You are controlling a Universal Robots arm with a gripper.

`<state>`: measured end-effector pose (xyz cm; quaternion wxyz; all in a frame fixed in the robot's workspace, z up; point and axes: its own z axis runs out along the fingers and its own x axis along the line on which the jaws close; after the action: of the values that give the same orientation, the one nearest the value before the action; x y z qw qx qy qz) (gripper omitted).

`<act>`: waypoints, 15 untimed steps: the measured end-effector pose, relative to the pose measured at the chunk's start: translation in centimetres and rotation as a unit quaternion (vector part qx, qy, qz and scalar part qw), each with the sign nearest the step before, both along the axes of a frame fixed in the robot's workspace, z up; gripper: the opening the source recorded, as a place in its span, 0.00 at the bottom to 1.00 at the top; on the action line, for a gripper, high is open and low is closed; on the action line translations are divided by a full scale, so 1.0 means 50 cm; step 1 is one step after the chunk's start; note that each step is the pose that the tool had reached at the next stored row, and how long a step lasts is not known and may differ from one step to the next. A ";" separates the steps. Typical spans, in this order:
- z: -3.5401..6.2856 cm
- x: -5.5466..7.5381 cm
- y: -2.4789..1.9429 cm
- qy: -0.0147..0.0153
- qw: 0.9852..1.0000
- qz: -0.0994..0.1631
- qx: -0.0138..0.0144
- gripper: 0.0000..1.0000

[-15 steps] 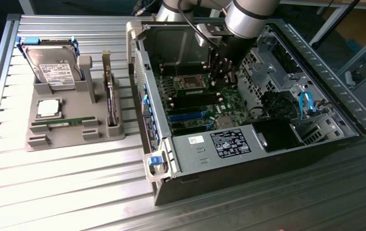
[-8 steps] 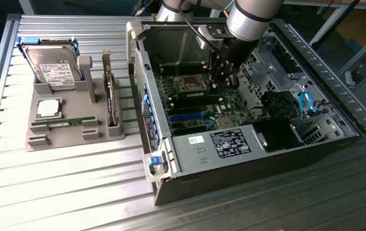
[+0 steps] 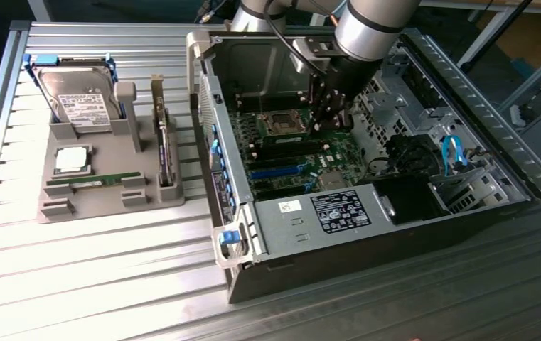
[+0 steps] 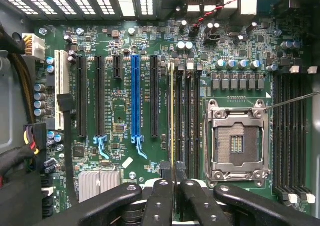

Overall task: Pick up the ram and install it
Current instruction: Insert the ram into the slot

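Your ram (image 4: 172, 110) shows edge-on in the wrist view, a thin yellow-green line. It is pinched between the gripper (image 4: 173, 178) fingers, which are pressed close on it. It stands over the dark memory slots (image 4: 187, 116), just beside the open processor socket (image 4: 237, 143), toward the middle of the motherboard (image 4: 120, 110). The exterior view adds the wider scene. There you see the gripper (image 3: 332, 117) reaching down inside the open case (image 3: 204, 71). Well apart, on the grey holder (image 3: 109, 202) on the table (image 3: 80, 270), a like green stick (image 3: 94, 180) stands on its long edge near the holder's camera-side edge, beside the processor chip (image 3: 71, 160).
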<state>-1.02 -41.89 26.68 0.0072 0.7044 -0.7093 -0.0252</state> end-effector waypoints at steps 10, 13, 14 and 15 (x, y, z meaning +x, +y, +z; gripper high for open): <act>-0.006 0.000 0.0001 0.000 1.000 -0.002 0.000 0.12; -0.013 0.000 0.0001 0.000 1.000 -0.002 0.000 0.12; -0.016 0.000 0.0001 0.000 1.000 -0.002 0.000 0.12; -0.018 0.000 0.0001 0.000 1.000 -0.002 0.000 0.12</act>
<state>-1.01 -41.89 25.80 0.0071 0.7030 -0.7107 -0.0252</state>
